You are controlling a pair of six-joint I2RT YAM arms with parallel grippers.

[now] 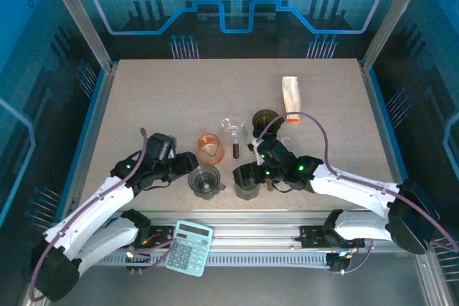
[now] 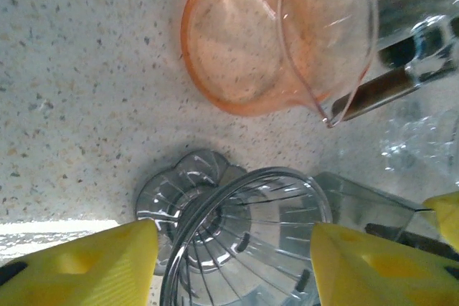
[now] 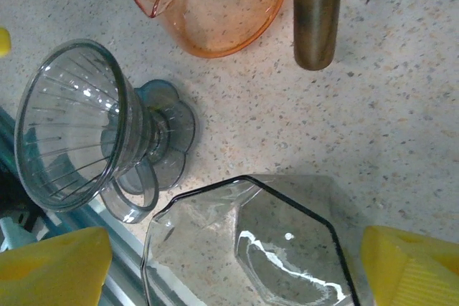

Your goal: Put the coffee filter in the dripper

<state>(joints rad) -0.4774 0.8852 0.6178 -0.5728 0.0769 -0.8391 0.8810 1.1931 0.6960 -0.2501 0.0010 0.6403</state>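
Observation:
The clear ribbed dripper (image 1: 205,181) stands upright near the front edge of the table. My left gripper (image 2: 237,270) is open, and its yellow fingers (image 2: 107,263) stand on either side of the dripper (image 2: 244,234). In the top view the left gripper (image 1: 189,168) sits just left of it. A pale paper packet (image 1: 292,94), possibly the coffee filters, lies at the back right, far from both grippers. My right gripper (image 3: 237,270) is open around a clear octagonal glass vessel (image 3: 251,249), right of the dripper (image 3: 79,127). From above, the right gripper (image 1: 247,177) is over that vessel (image 1: 249,190).
An orange cup (image 1: 210,147) and a clear glass pitcher (image 1: 233,127) stand just behind the dripper, with the pitcher's brown handle pointing to the front. A dark green round object (image 1: 265,117) sits further back. A calculator (image 1: 189,247) lies on the front rail.

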